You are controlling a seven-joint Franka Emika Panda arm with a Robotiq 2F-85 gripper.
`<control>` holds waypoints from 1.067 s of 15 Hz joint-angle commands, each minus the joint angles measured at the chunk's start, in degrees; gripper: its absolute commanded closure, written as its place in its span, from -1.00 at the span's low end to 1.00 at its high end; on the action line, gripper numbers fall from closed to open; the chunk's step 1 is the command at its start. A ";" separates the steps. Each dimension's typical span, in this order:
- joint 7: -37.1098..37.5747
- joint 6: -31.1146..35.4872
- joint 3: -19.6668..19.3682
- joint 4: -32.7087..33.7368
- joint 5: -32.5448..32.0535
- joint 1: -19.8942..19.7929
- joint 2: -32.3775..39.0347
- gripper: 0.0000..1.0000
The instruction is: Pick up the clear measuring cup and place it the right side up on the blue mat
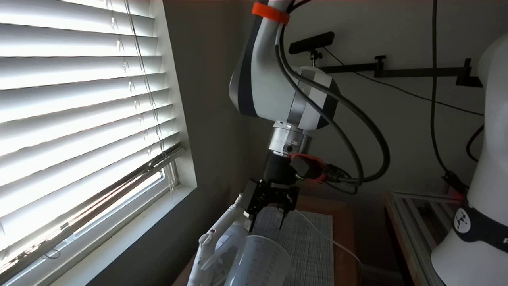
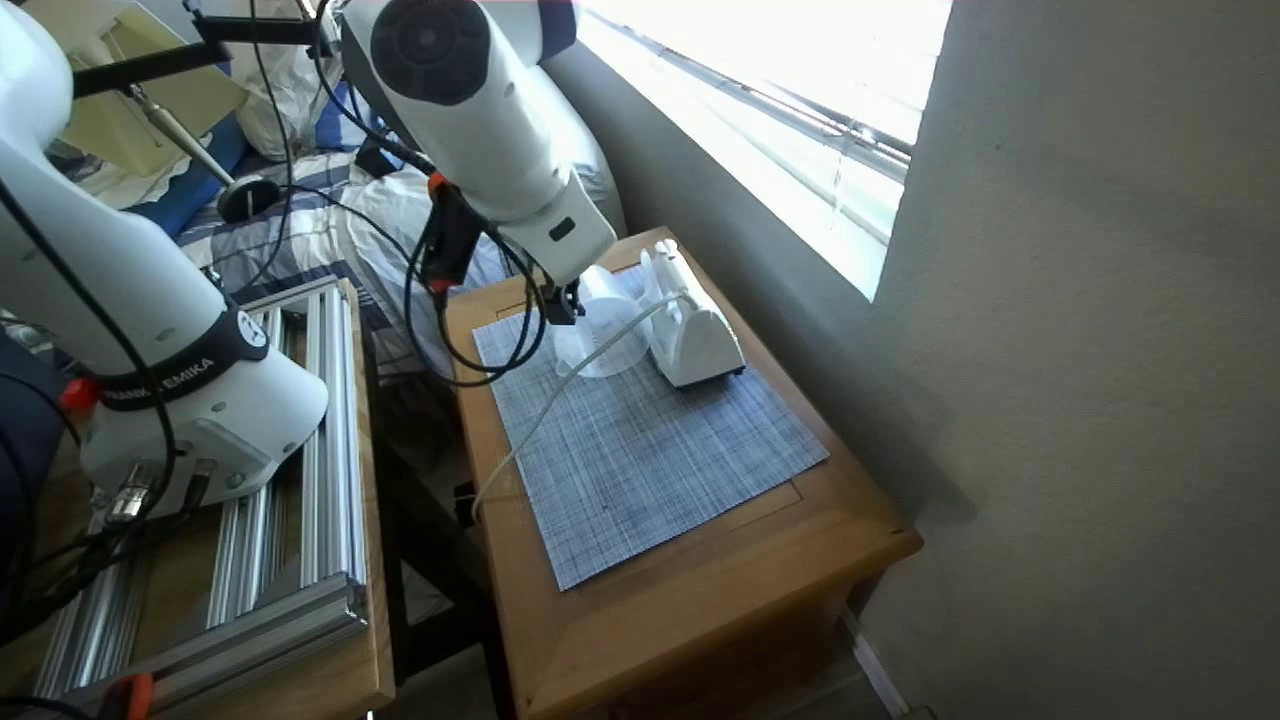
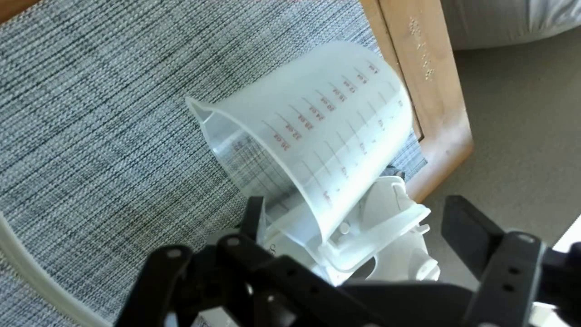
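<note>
1. Two black fingers (image 3: 472,234) stood wide apart at the end of the white arm (image 1: 274,87), near the rim of the clear measuring cup (image 3: 349,131); in an exterior view their tips showed above that rim. Whether either touched it could not be told.
2. The measuring cup itself lay on its side on the blue mat (image 3: 113,136), wide mouth open, a pouring lip at its rim and red ounce marks along its wall.
3. Just beside the measuring cup, on its handle side, sat a white appliance (image 2: 697,345). The handle overlapped it in the wrist view; contact could not be made out.
4. A pale cord (image 3: 43,286) ran from the appliance past the measuring cup's mouth and across the mat.
5. The mat spread beneath the measuring cup, with most of its bare weave before the mouth.
6. A brown wooden desk (image 2: 700,610) carried mat, measuring cup and appliance; its border showed just past the cup's bottom in the wrist view.
7. Past the appliance, on that same side of the measuring cup, hung a slatted window blind (image 1: 79,99).
8. Well apart from the measuring cup, opposite the appliance, the robot's base (image 2: 250,420) stood on metal rails (image 2: 335,430).
9. Beyond the measuring cup's bottom end lay a bed with checked bedding (image 2: 335,220).
</note>
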 commanded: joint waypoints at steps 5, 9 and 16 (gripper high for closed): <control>-14.67 -4.86 -2.07 2.13 -2.04 -2.10 4.50 -1.00; -19.06 -6.69 -2.19 3.77 -2.30 -2.01 7.42 -1.00; -25.44 -8.06 -1.89 7.14 -1.27 -2.09 11.14 -1.00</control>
